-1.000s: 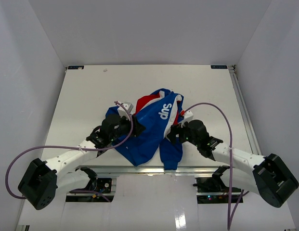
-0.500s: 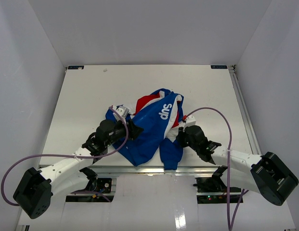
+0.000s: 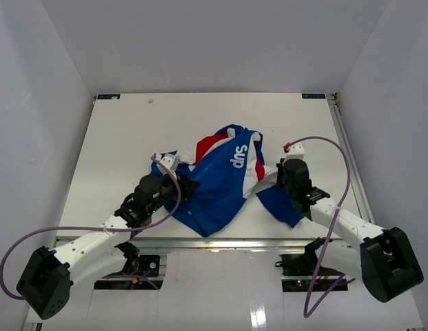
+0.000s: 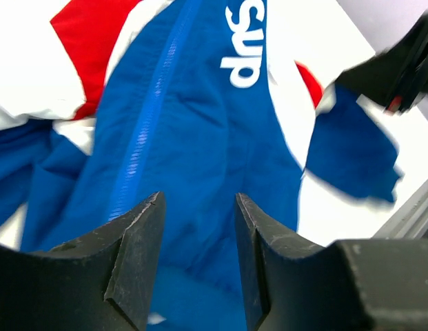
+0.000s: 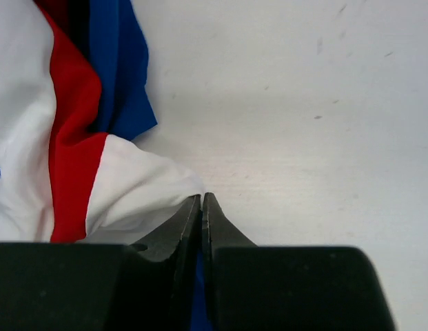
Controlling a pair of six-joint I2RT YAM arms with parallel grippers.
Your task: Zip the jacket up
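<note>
The blue jacket [image 3: 224, 183] with red and white panels lies crumpled mid-table, its white lettering [image 3: 239, 157] facing up. My left gripper [image 3: 188, 186] hovers over its left side. In the left wrist view that gripper [image 4: 198, 196] is open, with blue jacket [image 4: 200, 131] fabric in view between the fingers and the zipper strip [image 4: 141, 138] running ahead. My right gripper [image 3: 281, 174] is at the jacket's right edge. In the right wrist view this gripper [image 5: 202, 196] is shut on a fold of the jacket [image 5: 62, 138], blue cloth showing between the jaws beside a white panel.
The white table [image 3: 131, 131] is boxed in by white walls. A metal rail [image 3: 200, 241] runs along the near edge, another rail [image 3: 348, 152] down the right side. Purple cables [image 3: 331, 148] loop from both arms. The right arm [image 4: 400, 69] shows dark in the left wrist view.
The right gripper has shut on the jacket's edge and moved up and right, drawing a blue flap out to the right. The left arm has shifted slightly down-left.
</note>
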